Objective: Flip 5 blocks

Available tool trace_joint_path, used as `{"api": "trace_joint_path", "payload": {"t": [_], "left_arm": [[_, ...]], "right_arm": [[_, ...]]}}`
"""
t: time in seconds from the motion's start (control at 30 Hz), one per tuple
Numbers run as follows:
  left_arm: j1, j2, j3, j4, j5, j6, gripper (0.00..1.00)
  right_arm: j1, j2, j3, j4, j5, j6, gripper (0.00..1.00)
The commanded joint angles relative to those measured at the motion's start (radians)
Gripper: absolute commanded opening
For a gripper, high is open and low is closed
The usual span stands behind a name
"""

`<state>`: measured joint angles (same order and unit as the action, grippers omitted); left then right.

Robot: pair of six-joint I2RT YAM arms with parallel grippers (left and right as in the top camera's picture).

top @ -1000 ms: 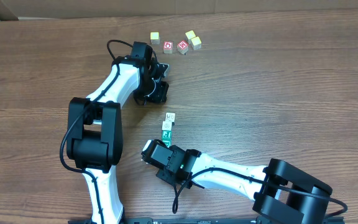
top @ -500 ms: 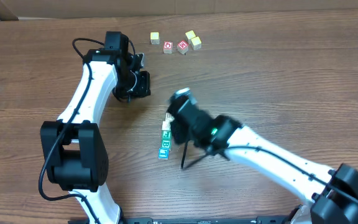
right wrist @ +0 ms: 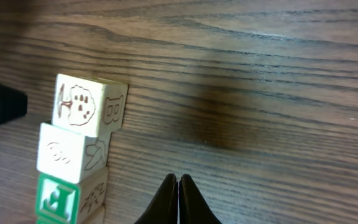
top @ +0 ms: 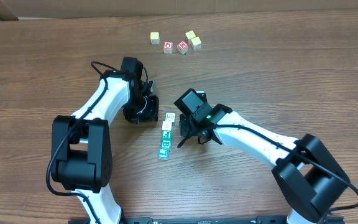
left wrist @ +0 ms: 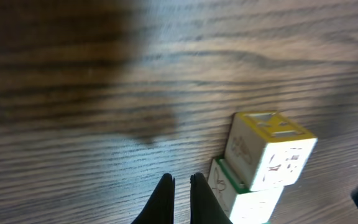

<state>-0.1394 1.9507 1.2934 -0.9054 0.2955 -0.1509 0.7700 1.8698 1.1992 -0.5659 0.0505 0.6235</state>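
Only the overhead view takes in the whole row of blocks (top: 166, 135), running 12 to 6 o'clock near the middle of the table (top: 291, 81). It also shows yellow cubes (top: 155, 38) and red-faced cubes (top: 168, 46) far off at 12 o'clock. The wrist views give the prints: brown symbols on white faces, a green letter face, and a yellow top on the end one. The left arm bends in from 9 o'clock of the row, the right from 3 o'clock. The left gripper (left wrist: 180, 183) and right gripper (right wrist: 178, 182) are both pinched together, empty, near the row.
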Motion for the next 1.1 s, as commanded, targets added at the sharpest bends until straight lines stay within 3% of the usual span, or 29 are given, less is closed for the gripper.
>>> {"api": "trace_joint_path", "payload": {"t": [0.0,0.27,0.6,1.07], "left_arm": [[-0.020,0.008,-0.031,0.010,-0.007,-0.010,0.04],[-0.060,0.008,-0.122,0.125,-0.019,-0.031,0.04],[-0.059,0.008,-0.121,0.143,-0.037,-0.042,0.04],[-0.053,0.000,-0.098,-0.019,-0.089,-0.074,0.04]], "right_arm": [[-0.003,-0.003,-0.002,0.024,-0.004,0.013,0.05],[-0.003,-0.003,-0.002,0.053,-0.003,0.013,0.06],[-0.003,-0.002,-0.002,0.076,0.000,0.013,0.06],[0.002,-0.002,-0.002,-0.051,-0.047,0.070,0.04]]}}
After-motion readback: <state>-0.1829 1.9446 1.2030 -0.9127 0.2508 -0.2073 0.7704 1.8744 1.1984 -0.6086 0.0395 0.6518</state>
